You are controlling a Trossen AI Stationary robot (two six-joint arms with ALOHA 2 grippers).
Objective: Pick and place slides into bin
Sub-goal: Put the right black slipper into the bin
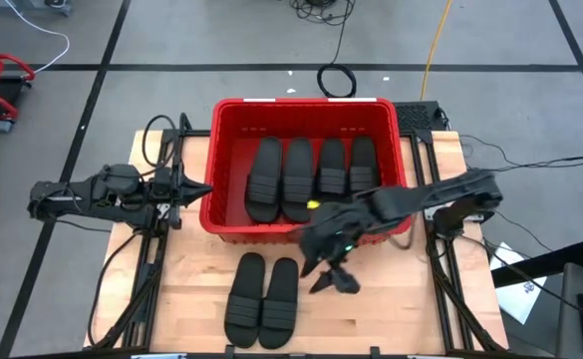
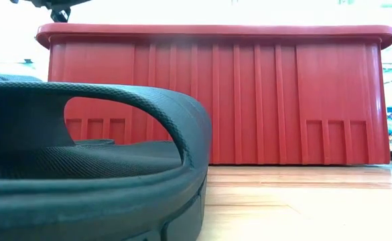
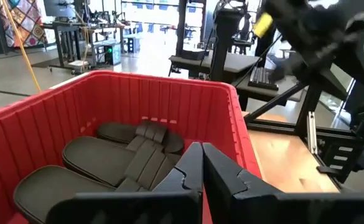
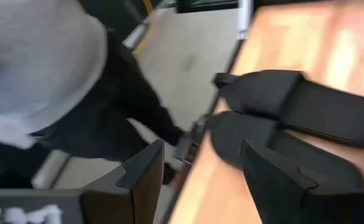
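Observation:
The red bin (image 1: 306, 103) stands at the table's far middle, and several black slides (image 1: 311, 175) lie side by side on its floor; they also show in the left wrist view (image 3: 126, 155). Two more slides (image 1: 263, 299) lie side by side, soles down, on the table near its front edge. They also show in the right wrist view (image 4: 294, 118), and one fills the low view's left (image 2: 82, 167). My right gripper (image 1: 331, 281) is open and empty, just right of this pair and in front of the bin. My left gripper (image 1: 203, 189) is shut and empty at the bin's left wall.
A person in a grey top and dark trousers (image 4: 38, 68) stands beyond the table's near edge. Bare wood (image 1: 391, 309) lies to the right of the two slides. The bin's near wall (image 2: 249, 100) rises just behind my right gripper.

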